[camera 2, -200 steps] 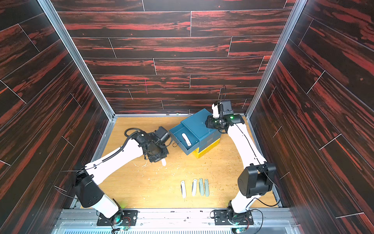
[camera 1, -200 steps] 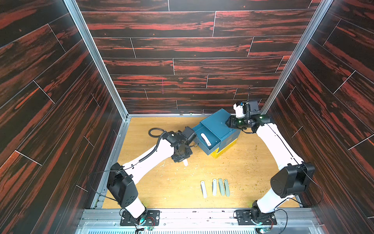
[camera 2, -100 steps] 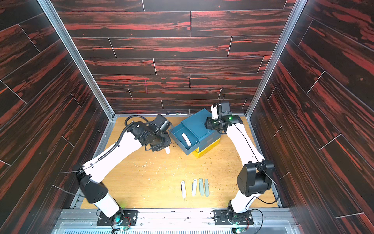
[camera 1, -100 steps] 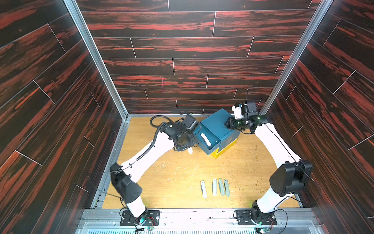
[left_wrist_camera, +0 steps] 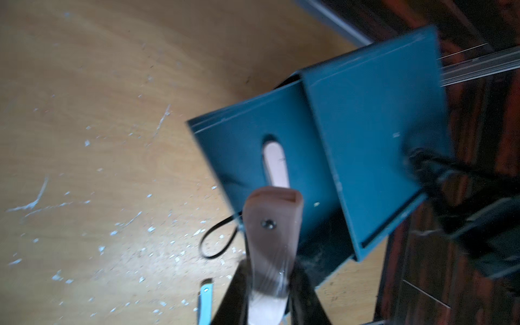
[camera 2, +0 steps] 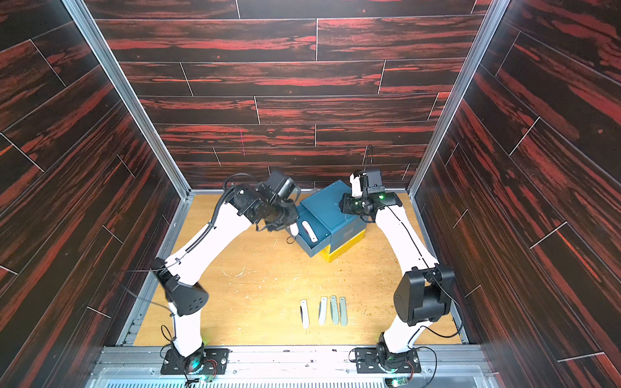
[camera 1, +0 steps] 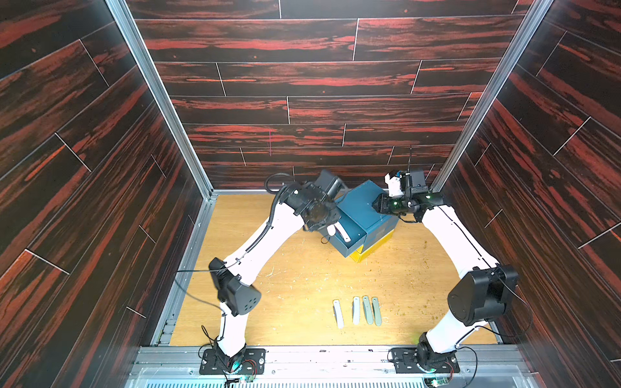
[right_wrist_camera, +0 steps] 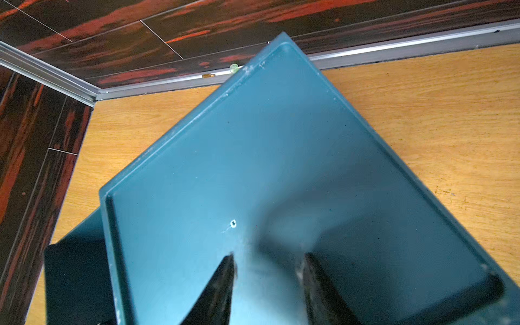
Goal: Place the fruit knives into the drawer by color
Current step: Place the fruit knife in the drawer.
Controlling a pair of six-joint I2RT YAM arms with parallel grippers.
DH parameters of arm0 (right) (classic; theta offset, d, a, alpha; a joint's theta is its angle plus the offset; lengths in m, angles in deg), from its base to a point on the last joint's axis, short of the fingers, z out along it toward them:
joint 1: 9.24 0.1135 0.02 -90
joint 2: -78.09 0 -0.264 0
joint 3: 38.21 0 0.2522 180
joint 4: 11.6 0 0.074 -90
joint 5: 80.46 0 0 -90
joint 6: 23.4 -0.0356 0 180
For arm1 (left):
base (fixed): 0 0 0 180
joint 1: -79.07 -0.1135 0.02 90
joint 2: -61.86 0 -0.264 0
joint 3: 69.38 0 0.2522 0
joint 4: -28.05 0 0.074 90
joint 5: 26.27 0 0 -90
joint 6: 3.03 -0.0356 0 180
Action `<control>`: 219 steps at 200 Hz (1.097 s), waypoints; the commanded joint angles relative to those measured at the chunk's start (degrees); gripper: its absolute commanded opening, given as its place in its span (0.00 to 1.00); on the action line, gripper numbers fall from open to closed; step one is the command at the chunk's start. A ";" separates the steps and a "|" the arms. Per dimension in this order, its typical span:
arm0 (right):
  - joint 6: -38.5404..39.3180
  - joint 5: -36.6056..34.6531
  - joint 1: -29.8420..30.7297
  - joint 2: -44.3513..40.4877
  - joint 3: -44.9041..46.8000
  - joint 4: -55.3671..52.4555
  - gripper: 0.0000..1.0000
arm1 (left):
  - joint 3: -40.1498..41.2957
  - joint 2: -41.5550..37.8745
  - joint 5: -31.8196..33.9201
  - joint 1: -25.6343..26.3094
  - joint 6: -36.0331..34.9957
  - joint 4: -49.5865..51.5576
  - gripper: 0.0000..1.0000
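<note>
Knives, in both top views: a pale pair (camera 1: 355, 310) and a grey-green pair (camera 1: 368, 309) lie in a row on the table (camera 1: 302, 285), well apart from the teal drawer (camera 2: 321, 233). Left wrist: my left gripper (left_wrist_camera: 268, 289) clamps a pale knife (left_wrist_camera: 271, 225) over the open drawer, matching the white knife (left_wrist_camera: 275, 166) inside. Right wrist: my right gripper (right_wrist_camera: 267, 270), jaws apart and empty, sits on the box top (right_wrist_camera: 281, 154), steadying it, I judge.
</note>
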 commanded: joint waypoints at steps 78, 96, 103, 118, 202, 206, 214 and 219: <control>-0.92 -0.05 0.17 0.82 1.72 -3.06 0.44 | -10.69 11.11 -3.38 0.69 -0.60 4.80 0.10; -0.94 -0.05 0.20 0.73 1.81 -2.98 0.43 | -10.77 12.16 -3.63 0.77 -0.28 4.24 0.10; -0.95 -0.12 0.17 0.71 1.80 -3.06 0.43 | -10.97 12.53 -3.81 0.72 -0.18 4.01 0.10; -0.84 -0.22 0.19 0.60 1.91 -3.02 0.43 | -11.06 13.15 -3.82 0.67 -0.04 3.63 0.10; -0.92 -0.41 0.20 0.56 1.90 -3.20 0.43 | -10.91 15.87 -5.66 0.78 1.04 2.21 0.10; -0.86 -0.40 0.25 0.56 1.97 -3.20 0.43 | -10.86 16.06 -5.74 0.76 1.11 2.16 0.10; -0.79 -0.47 0.24 0.57 1.97 -3.28 0.43 | -10.84 16.30 -5.94 0.78 1.22 1.83 0.09; -0.83 -0.49 0.21 0.56 1.98 -3.26 0.43 | -10.85 16.47 -6.09 0.79 1.38 1.62 0.10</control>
